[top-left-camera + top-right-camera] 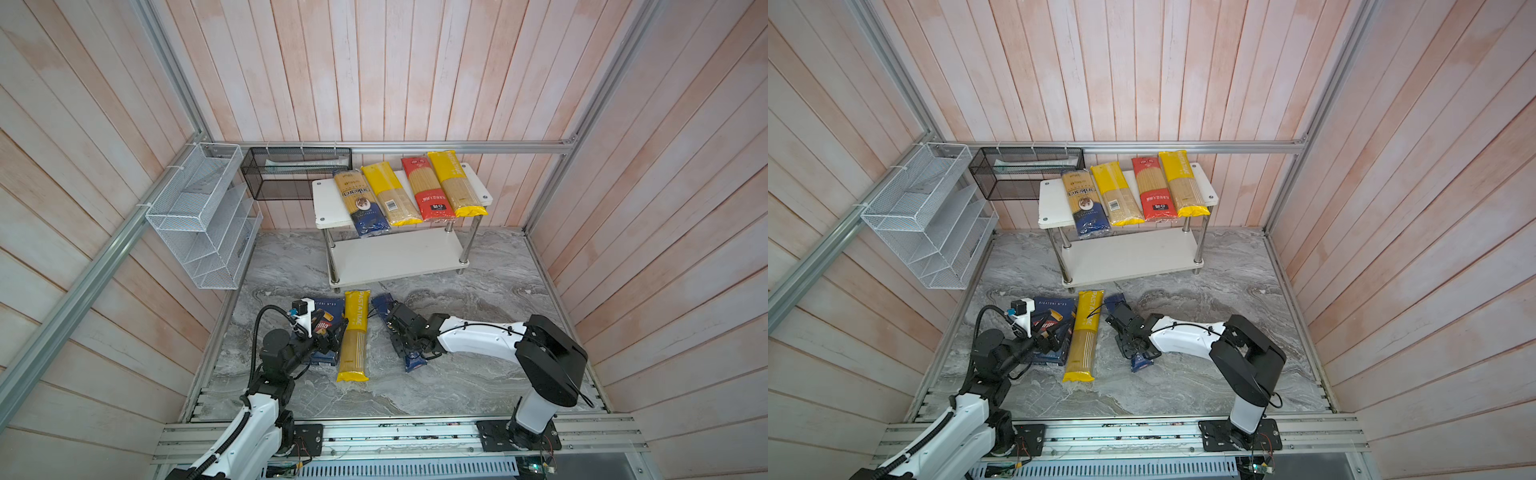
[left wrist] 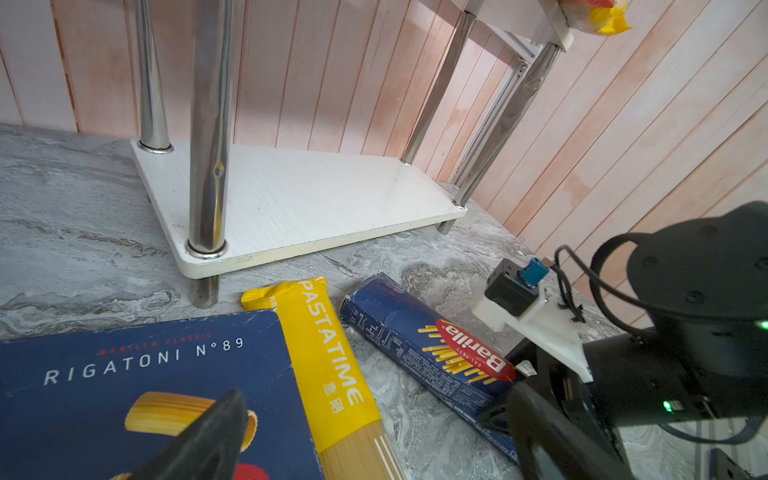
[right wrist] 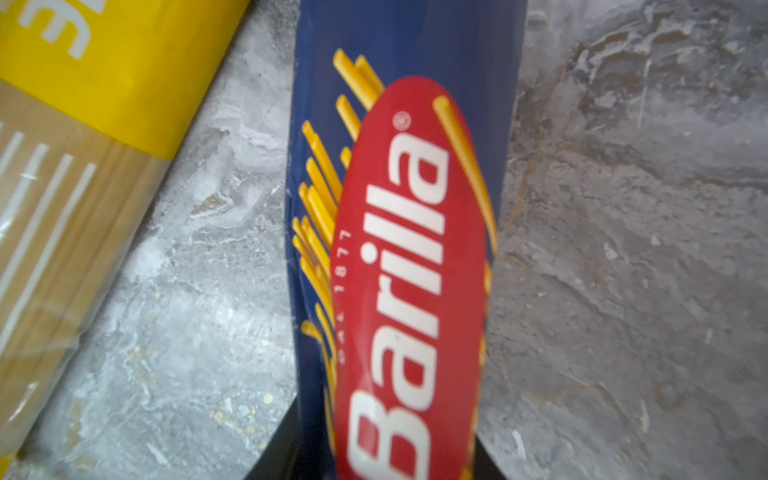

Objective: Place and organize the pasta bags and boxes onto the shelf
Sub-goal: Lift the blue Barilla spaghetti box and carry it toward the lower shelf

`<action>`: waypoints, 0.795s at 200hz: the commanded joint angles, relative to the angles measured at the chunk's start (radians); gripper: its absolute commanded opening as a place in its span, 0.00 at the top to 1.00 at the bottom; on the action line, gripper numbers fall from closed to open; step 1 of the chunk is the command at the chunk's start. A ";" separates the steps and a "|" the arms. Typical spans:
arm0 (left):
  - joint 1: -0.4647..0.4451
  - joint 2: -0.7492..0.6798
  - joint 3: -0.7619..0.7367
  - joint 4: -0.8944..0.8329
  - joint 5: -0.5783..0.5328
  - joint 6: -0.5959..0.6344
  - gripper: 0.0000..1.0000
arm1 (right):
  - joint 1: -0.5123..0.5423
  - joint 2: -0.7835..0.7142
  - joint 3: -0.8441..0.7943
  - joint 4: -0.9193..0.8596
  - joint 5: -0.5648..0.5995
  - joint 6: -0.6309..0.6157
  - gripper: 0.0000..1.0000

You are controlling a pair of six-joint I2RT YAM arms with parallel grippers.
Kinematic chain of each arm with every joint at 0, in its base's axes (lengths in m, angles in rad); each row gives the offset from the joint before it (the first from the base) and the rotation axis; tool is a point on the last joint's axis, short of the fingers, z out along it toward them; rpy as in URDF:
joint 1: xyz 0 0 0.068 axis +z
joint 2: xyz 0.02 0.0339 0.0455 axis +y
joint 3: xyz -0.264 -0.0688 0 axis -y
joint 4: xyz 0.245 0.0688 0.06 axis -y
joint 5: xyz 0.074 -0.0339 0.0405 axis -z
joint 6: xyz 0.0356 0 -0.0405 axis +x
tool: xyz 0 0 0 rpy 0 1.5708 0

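Grey marble tabletop point(image 1: 478, 332), pink plank walls point(image 1: 374, 62); right pincer point(image 1: 395, 328) pinches Spaghetti carton point(image 3: 407, 249), left pincer point(image 1: 334, 332) unclear.

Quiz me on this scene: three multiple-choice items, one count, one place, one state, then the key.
1. How many bags lie on the shelf's top board? A four; B two; C six.
2. On the table, the PASTATIME bag lies: A left of both Barilla boxes; B between the wide Barilla box and the narrow Barilla box; C right of both.
3. The right gripper is: A open above the shelf; B shut on the PASTATIME bag; C shut on the narrow Barilla box.
Key: 1 A, ankara bag, barcoded yellow bag, red bag, rightmost yellow bag. 2 B, one box flanks each side. 3 C, its fingers press the box's sides.
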 commanded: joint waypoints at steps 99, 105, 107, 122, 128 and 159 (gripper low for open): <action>-0.003 0.025 -0.009 0.012 -0.016 0.002 0.00 | -0.150 -0.177 0.129 -0.085 0.001 -0.091 0.98; -0.003 0.031 -0.008 0.015 -0.017 0.002 0.00 | -0.155 -0.178 0.141 -0.094 0.013 -0.102 0.98; -0.003 0.033 -0.008 0.015 -0.017 0.002 0.00 | -0.157 -0.178 0.145 -0.096 0.016 -0.105 0.98; -0.003 0.042 -0.001 0.013 -0.014 0.001 0.00 | -0.176 -0.178 0.165 -0.099 0.028 -0.131 0.99; -0.003 0.045 -0.002 0.013 -0.012 0.002 0.00 | -0.189 -0.176 0.170 -0.097 0.028 -0.141 0.99; -0.003 0.037 -0.003 0.013 -0.016 0.004 0.00 | -0.264 -0.167 0.215 -0.079 0.002 -0.182 0.99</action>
